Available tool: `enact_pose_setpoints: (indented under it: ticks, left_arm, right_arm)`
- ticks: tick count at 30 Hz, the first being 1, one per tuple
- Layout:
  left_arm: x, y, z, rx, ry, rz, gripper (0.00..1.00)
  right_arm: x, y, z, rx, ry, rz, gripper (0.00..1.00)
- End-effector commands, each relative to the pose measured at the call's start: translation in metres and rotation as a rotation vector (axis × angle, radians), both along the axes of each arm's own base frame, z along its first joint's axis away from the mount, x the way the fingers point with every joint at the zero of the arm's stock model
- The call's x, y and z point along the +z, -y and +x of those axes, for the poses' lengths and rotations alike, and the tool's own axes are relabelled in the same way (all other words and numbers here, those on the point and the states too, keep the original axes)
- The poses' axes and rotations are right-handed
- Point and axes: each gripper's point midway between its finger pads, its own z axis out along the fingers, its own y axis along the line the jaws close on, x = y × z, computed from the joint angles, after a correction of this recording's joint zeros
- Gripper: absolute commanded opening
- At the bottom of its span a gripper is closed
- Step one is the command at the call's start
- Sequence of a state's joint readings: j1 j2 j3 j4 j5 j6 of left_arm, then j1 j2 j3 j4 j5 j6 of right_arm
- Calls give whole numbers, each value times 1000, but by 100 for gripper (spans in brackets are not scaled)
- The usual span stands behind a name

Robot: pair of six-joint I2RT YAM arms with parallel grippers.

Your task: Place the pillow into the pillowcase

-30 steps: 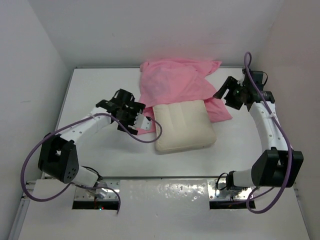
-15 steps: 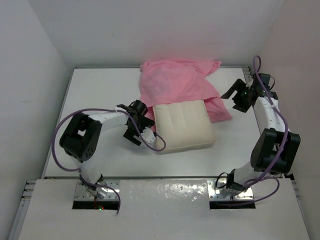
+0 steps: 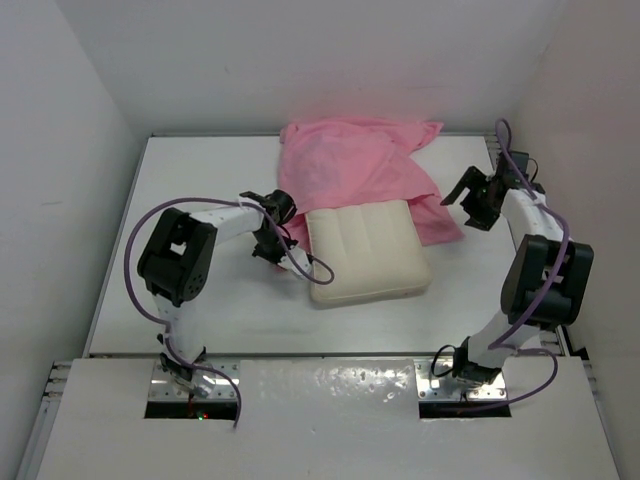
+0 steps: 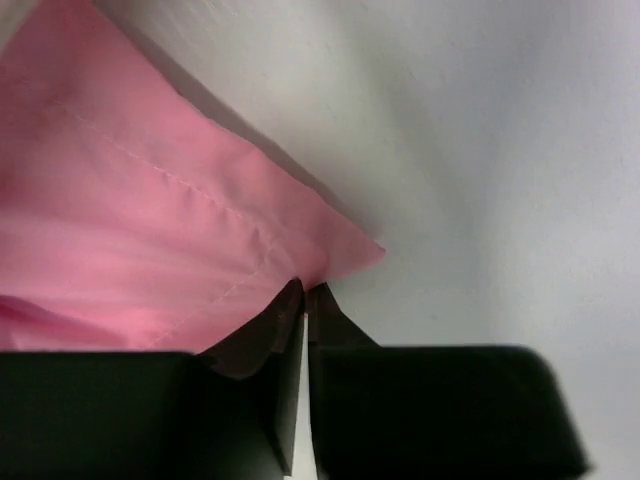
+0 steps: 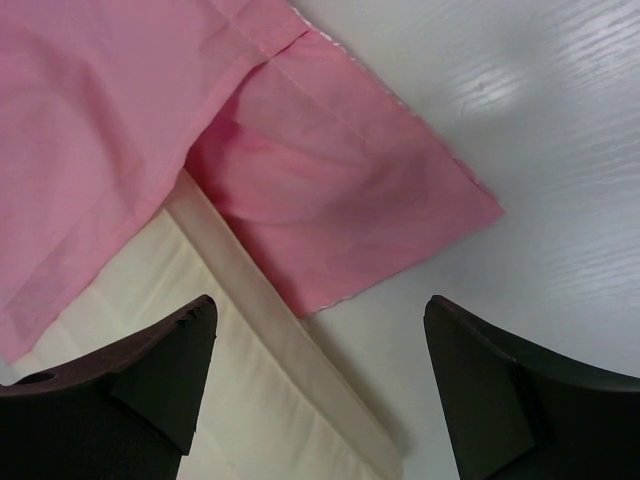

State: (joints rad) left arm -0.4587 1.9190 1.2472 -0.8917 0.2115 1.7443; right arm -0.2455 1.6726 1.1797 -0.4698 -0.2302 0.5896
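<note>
White table, open at 6 o'clock of the one pillow; one pillowcase at 12 reaches the far edge. My left gripper pinches its corner, my right gripper gapes wide

Cream quilted pillow lying flat, far end covered by wrinkled pink pillowcase

The pillowcase is thin, faintly glossy pink cloth; the pillow matt cream fabric; the table smooth white.
</note>
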Motion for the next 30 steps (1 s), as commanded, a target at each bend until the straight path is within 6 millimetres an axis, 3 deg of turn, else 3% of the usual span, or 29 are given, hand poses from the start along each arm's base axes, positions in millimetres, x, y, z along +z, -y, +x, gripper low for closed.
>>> enact_pose_setpoints:
  ticks: [1, 6, 8, 9, 10, 13, 15, 16, 20, 23, 24, 27, 30]
  left_arm:
    - [-26, 12, -43, -2, -155, -60, 0]
    - [-16, 22, -23, 138, -114, -142, 0]
    - [-7, 17, -17, 139, -89, -152, 0]
    - [-5, 15, -17, 132, -79, -145, 5]
    - [-2, 11, -19, 112, -64, -123, 26]
    - [8, 11, -22, 101, -60, -114, 56]
    - [10, 16, -30, 89, -93, -119, 96]
    - [8, 18, -33, 89, -103, -117, 100]
    - [-4, 34, -41, 120, -117, -137, 100]
    - [-14, 40, -29, 199, -57, -138, 100]
    - [-18, 44, -16, 231, -2, -156, 99]
    - [-36, 27, -10, 259, 75, -94, 81]
    - [-38, 29, -13, 280, 57, -106, 66]
  right_arm:
    - [-8, 6, -7, -7, -22, -55, 83]
    - [-44, 14, -19, -51, -91, -26, 83]
    - [-50, 31, -15, -101, -99, -50, 83]
    - [-51, 36, -12, -117, -101, -66, 84]
    - [-50, 47, -5, -143, -95, -110, 84]
    - [-51, 57, 2, -164, -88, -137, 85]
    - [-61, 58, -2, -163, -137, -140, 87]
    - [-65, 58, -4, -176, -150, -137, 87]
    - [-71, 59, -17, -217, -165, -153, 87]
    - [-78, 44, -34, -194, -186, -147, 86]
    - [-71, 42, -30, -196, -139, -153, 86]
    - [-72, 37, -32, -208, -114, -140, 87]
    - [-73, 38, -29, -218, -121, -135, 87]
